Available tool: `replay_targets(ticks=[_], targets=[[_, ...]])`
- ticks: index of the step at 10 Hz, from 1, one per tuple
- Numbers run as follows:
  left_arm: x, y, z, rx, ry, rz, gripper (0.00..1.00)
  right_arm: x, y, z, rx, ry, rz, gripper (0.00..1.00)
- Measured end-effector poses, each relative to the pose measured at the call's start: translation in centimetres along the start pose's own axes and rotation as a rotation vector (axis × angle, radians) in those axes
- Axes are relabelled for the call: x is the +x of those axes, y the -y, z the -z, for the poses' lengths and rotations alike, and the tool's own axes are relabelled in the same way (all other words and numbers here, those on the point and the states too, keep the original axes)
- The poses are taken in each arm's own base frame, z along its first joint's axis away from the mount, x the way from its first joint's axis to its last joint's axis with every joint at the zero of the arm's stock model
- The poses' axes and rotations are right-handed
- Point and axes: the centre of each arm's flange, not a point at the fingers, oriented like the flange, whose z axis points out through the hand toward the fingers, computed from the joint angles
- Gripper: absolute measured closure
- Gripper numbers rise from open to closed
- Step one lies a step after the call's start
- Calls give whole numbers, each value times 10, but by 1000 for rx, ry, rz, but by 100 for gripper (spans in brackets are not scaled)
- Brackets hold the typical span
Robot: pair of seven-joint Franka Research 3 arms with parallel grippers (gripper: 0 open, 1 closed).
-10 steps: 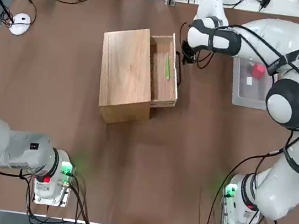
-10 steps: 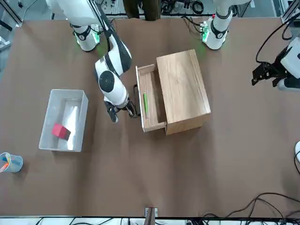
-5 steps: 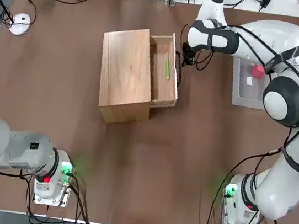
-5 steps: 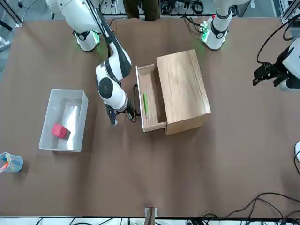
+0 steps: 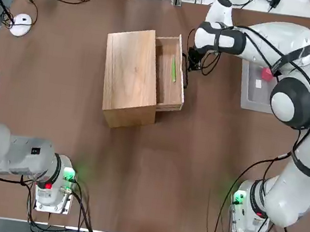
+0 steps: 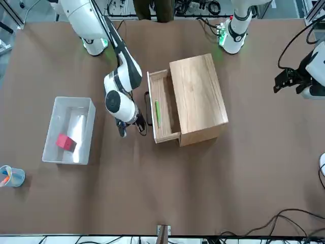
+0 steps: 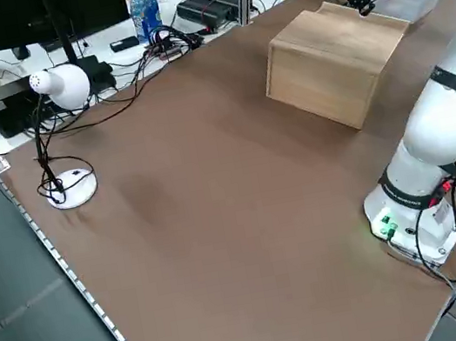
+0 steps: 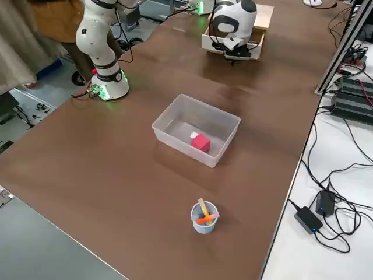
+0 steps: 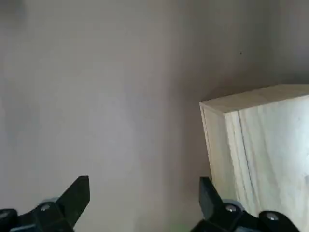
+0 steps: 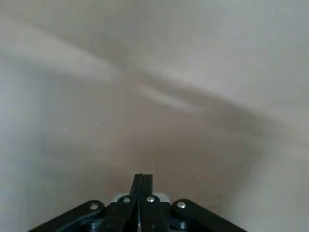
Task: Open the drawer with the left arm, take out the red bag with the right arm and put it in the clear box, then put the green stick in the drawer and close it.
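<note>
The drawer (image 5: 170, 75) stands pulled out of the light-wood cabinet (image 5: 129, 78). The green stick (image 5: 173, 70) lies inside it, also visible in the front view (image 6: 157, 112). My right gripper (image 6: 129, 130) is shut and empty, low over the table just beside the drawer's dark handle (image 6: 147, 109); its fingers (image 10: 141, 185) are pressed together. The red bag (image 6: 63, 141) rests in the clear box (image 6: 55, 114), and shows there from the right side too (image 8: 200, 142). My left gripper (image 6: 287, 81) hangs open far off to the robot's left, its fingers (image 9: 73, 197) spread wide.
A small blue cup (image 8: 204, 216) with coloured sticks stands past the clear box (image 8: 175, 115) near the table's far corner. A white lamp (image 7: 54, 86) and cables sit on the robot's left side. Both arm bases (image 5: 51, 188) stand at the near edge.
The right arm's wrist has shifted slightly away from its base, with the shut gripper staying beside the drawer handle. The left arm, drawer, stick and bag have not moved.
</note>
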Motion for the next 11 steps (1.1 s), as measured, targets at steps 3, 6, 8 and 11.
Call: replay_targets(ticks=[3,6,8,11], targets=[[0,0,-1,0,2,0,0,-11,-2,-3,-2,44,-18,99],[0,0,-1,0,2,0,0,-46,-6,-8,11,129,-29,99],[0,0,-1,0,2,0,0,-84,-10,-14,55,166,-14,99],[0,0,-1,0,2,0,0,-123,-17,-19,109,214,-18,99]])
